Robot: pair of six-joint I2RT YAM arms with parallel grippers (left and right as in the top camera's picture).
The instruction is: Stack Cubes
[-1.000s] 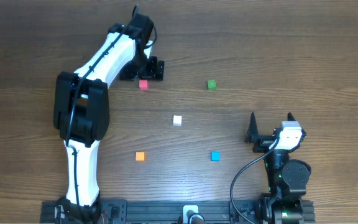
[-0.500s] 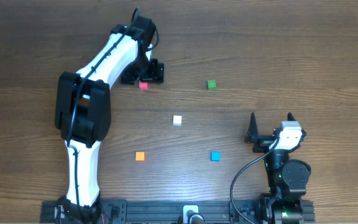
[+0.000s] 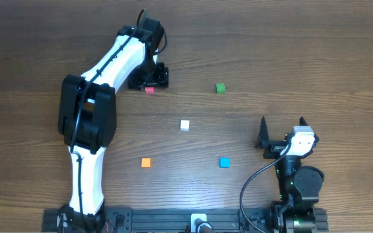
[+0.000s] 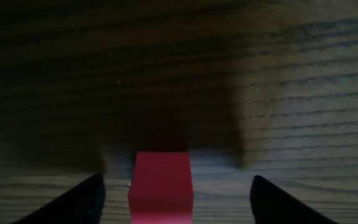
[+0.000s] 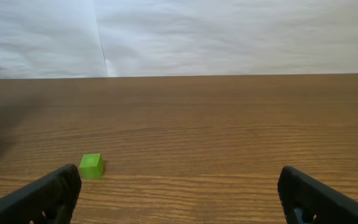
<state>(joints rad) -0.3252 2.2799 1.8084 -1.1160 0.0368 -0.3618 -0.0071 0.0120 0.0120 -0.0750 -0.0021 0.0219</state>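
Observation:
A red cube lies on the wooden table at the back left. My left gripper is low over it and open, and in the left wrist view the red cube sits between the two fingertips without touching them. A green cube lies at the back right and appears as the green cube in the right wrist view. A white cube sits mid-table, an orange cube front left, a blue cube front right. My right gripper stands open near its base, holding nothing.
The wooden table has bare surface along its right side and far edge. A white backdrop rises beyond the table's far edge. The cubes lie well apart from one another.
My left gripper has moved level a little further over the red cube, now covering part of it in the top view. The right arm has not moved.

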